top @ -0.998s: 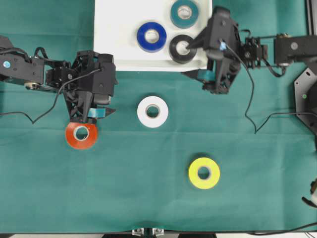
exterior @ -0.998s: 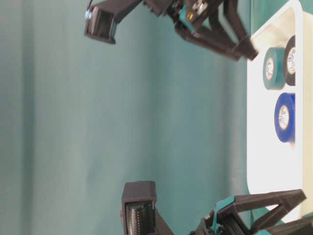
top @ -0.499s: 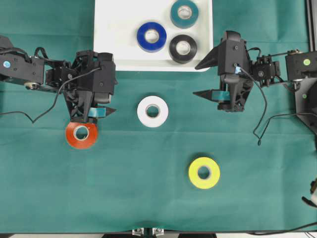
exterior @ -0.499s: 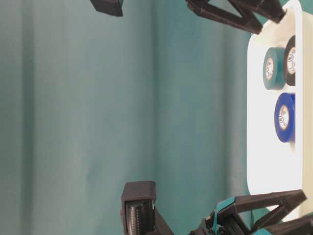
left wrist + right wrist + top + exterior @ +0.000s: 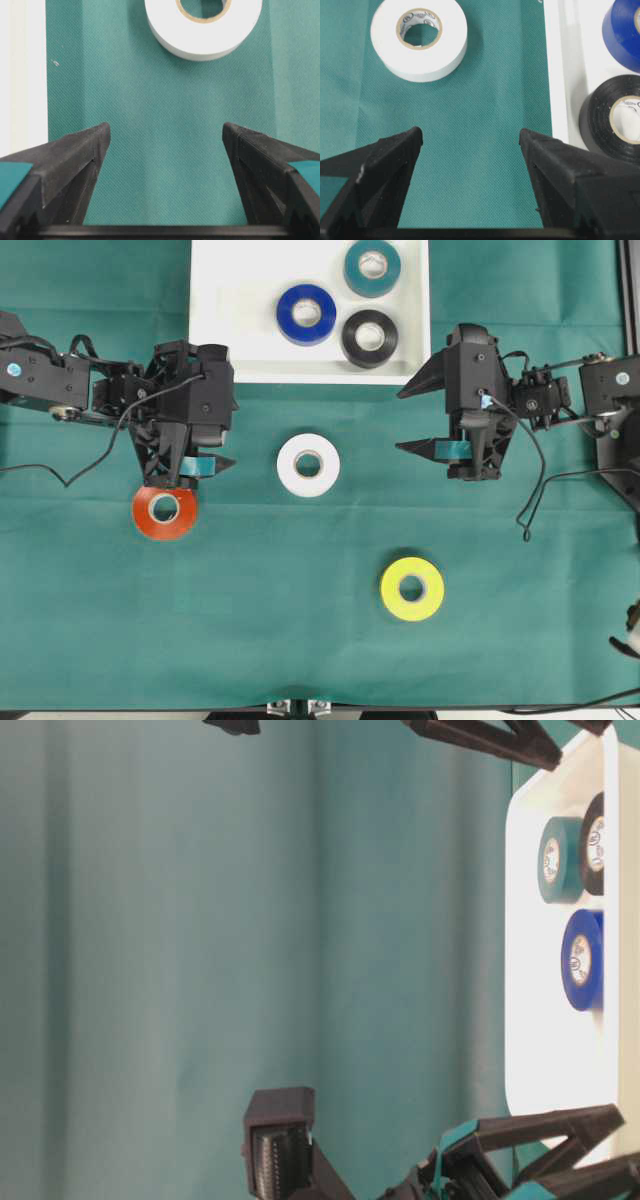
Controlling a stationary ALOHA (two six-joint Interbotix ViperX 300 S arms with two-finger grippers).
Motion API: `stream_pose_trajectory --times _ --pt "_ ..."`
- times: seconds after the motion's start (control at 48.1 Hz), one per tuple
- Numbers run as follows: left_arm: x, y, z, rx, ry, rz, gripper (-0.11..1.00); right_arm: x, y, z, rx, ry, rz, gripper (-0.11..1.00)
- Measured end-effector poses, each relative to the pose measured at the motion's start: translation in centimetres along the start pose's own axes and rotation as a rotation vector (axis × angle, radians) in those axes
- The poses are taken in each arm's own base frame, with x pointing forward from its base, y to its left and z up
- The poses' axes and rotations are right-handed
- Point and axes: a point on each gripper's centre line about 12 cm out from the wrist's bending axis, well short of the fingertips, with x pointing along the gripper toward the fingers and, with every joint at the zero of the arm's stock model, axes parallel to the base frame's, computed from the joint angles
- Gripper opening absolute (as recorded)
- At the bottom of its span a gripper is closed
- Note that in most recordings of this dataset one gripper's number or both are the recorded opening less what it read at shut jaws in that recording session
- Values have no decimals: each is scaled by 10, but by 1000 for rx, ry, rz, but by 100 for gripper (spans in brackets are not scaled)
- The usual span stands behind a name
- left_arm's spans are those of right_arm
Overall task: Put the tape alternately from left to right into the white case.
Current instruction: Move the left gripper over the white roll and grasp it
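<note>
The black left gripper hangs with jaws spread wide, holding nothing; the orange-red tape roll lies just below it, partly hidden; the black right gripper gapes empty too; between them sits the white roll; the yellow roll lies farther off; three rolls, blue, teal and black, rest in the glossy white case, its top cut off.
</note>
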Motion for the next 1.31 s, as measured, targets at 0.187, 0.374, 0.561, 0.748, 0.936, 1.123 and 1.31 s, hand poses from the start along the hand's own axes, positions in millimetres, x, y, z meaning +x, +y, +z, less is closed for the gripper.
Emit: stream_pose_trajectory --times 0.187,0.374,0.561,0.748,0.936,1.123,1.31 --pt "5 -12 15 31 -23 -22 74 0 0 0 1 -3 0 85" --pt "18 -29 27 71 -29 -53 74 0 0 0 0 -3 2 85" --pt "41 -38 27 89 4 -66 74 0 0 -1 0 0 1 85" --pt "56 -39 32 91 13 -66 74 0 0 -2 0 2 1 85" --pt "69 -40 39 100 10 -66 73 0 -1 -2 1 2 0 85" --pt "80 -40 45 134 7 -66 74 0 0 -2 2 2 1 85" --pt "93 -41 42 136 44 -68 73 0 0 -2 0 2 1 85"
